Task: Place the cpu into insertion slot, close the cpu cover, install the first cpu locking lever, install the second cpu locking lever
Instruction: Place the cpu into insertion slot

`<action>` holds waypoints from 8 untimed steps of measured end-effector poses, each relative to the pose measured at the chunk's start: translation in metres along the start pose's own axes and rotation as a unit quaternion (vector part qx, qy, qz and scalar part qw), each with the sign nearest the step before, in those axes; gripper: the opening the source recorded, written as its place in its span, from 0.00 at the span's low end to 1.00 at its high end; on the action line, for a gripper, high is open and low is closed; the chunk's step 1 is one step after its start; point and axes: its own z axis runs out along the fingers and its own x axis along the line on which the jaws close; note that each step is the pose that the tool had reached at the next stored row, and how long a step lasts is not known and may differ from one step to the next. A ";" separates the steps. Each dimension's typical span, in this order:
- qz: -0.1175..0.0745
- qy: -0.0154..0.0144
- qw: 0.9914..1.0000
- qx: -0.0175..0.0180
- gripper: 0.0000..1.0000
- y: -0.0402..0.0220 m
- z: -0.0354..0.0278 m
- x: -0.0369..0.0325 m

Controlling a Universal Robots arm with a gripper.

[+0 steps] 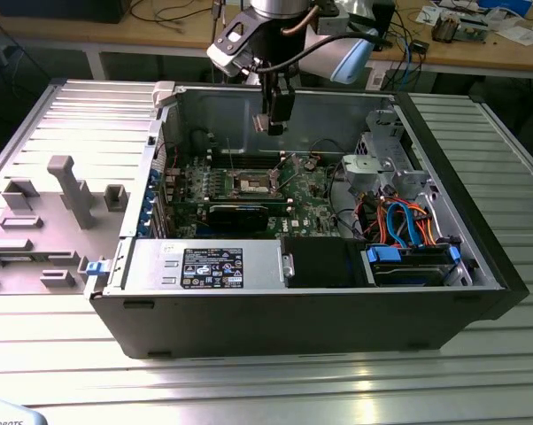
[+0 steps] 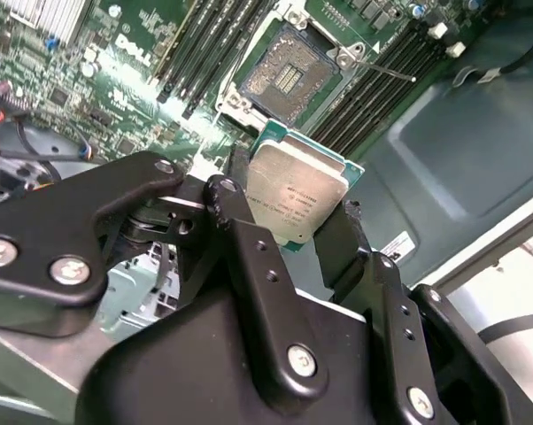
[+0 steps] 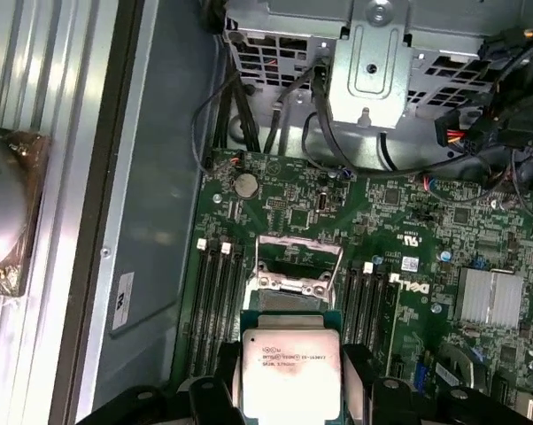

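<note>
In the exterior view the open computer case point(image 1: 293, 305) lies on its side on the ribbed metal worktop point(image 1: 249, 381). That turns the green motherboard point(image 1: 315, 190) face up, so it can be reached from above. The claw point(image 1: 274, 124) hangs over the board, roughly above the insertion slot point(image 1: 253, 183). The case also holds a power supply point(image 1: 204, 264) along its near wall and a drive cage point(image 1: 382, 168) with bundled cables at the exterior view's right.

In the second wrist view the claw point(image 2: 293, 208) is clamped on the cpu point(image 2: 295, 199), its black fingers point(image 2: 238, 217) on two opposite edges. The silver top faces the camera, which leaves the underside free to meet the socket. Beyond it the insertion slot point(image 2: 289, 75) is bare, its contacts showing between rows of memory slots point(image 2: 382, 80), well apart from the chip.

In the first wrist view the cpu point(image 3: 290, 363) sits square in the claw point(image 3: 290, 382), roughly lined up with the empty insertion slot point(image 3: 289, 285) and held off the board. The cpu cover point(image 3: 299, 252) seems swung open behind the socket, though the angle makes this hard to confirm; that would leave the way in clear.
</note>
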 end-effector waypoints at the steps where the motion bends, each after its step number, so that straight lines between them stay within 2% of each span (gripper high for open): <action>1: 0.011 0.000 1.000 0.000 0.54 -0.0001 0.0021 -0.0001; 3: 0.034 -0.001 0.999 0.000 0.54 -0.0003 0.0062 -0.0003; 8: 0.064 -0.003 0.998 -0.001 0.54 -0.0005 0.0110 -0.0005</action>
